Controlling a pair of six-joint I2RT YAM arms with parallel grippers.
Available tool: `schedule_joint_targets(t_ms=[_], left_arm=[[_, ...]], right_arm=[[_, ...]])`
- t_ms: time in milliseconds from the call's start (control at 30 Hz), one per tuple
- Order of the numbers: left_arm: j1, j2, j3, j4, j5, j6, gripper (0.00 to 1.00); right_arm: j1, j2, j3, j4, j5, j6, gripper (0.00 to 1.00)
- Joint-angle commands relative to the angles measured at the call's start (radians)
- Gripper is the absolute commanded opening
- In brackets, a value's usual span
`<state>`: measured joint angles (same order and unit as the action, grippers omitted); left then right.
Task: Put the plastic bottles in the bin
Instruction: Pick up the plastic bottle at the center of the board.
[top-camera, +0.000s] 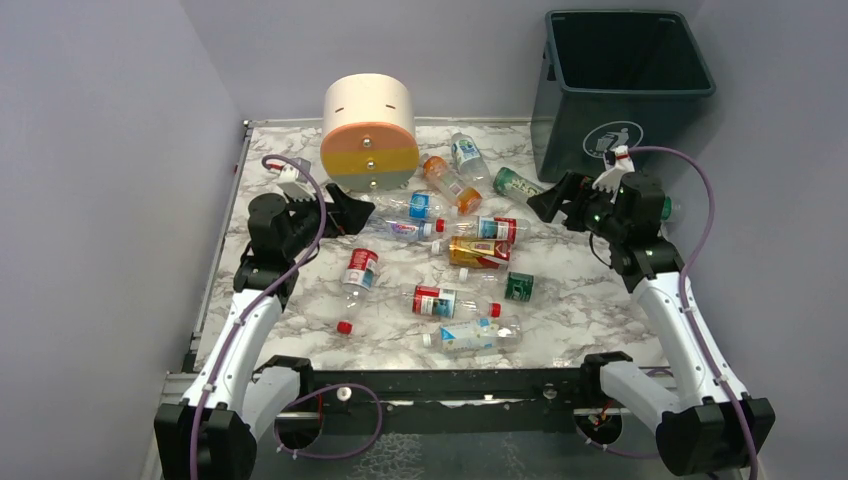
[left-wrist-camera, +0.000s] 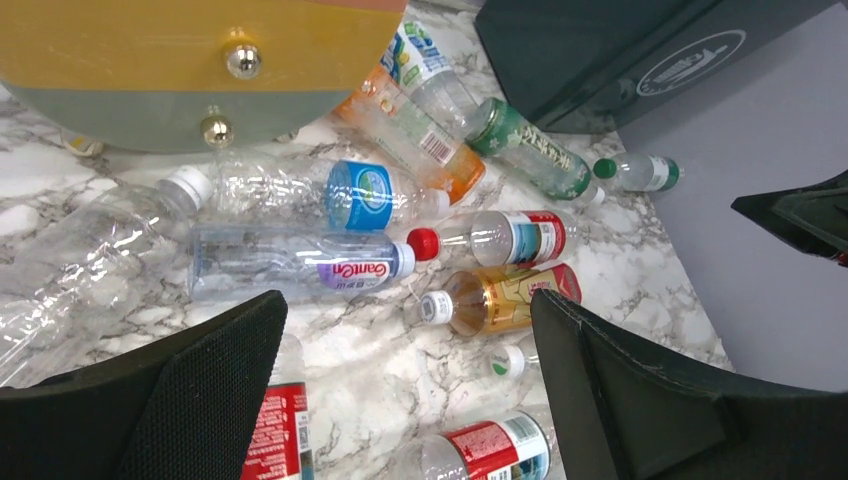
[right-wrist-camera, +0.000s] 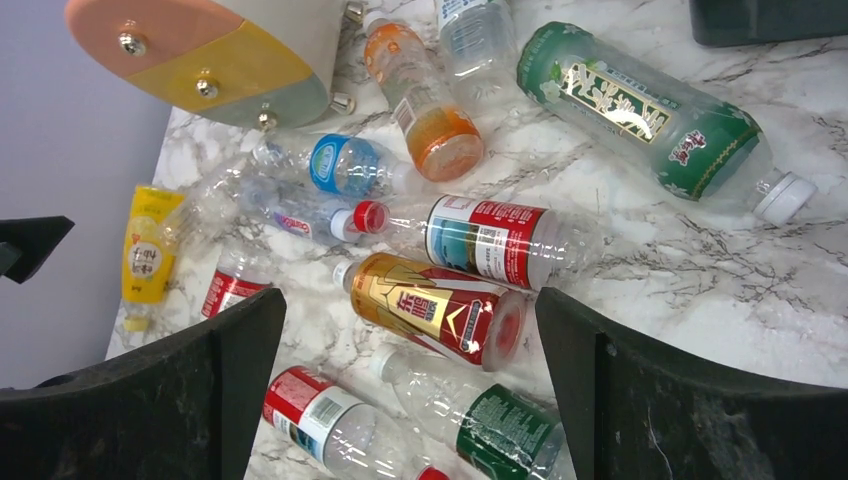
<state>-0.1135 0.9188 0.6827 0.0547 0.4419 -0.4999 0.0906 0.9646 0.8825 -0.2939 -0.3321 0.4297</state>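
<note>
Several plastic bottles lie scattered on the marble table. Among them are an orange one, a green one, a gold-and-red one and a red-labelled one. The dark teal bin stands at the back right. My left gripper is open and empty, above the table at the left by a clear bottle. My right gripper is open and empty, hovering near the green bottle. The gold-and-red bottle lies below its jaws.
A cream cylindrical drawer unit stands at the back centre. A clear bottle with a green label and some with red caps lie among the bottles. A yellow bottle lies at the far left. Walls close the left and back sides.
</note>
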Motion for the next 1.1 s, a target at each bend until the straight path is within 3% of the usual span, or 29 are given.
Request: schedule_joint_targets(t_ms=[0,333,500,867,1067], left_arm=[[-0.003,0.022,0.05,-0.087,0.004,0.051,0.99],[-0.003,0.012,0.085,-0.133,0.088,0.107,0.99],[-0.003,0.006,0.065,-0.087,0.116,0.069,0.99],[-0.003,0.039,0.085,-0.18,0.018,0.002,0.99],[-0.002,0.08,0.08,-0.161,0.105,-0.033,0.99]], right_arm=[[0.004,0.019,0.003,-0.023,-0.04,0.002,1.0],[0.004,0.046,-0.024,-0.033,-0.04,0.014,1.0],[0.005,0.053,-0.033,-0.031,-0.059,0.011,1.0],[0.005,0.036,-0.097,-0.093,-0.125,-0.043,1.0],[0.004,-0.007,-0.162,-0.104,-0.153,-0.051,1.0]])
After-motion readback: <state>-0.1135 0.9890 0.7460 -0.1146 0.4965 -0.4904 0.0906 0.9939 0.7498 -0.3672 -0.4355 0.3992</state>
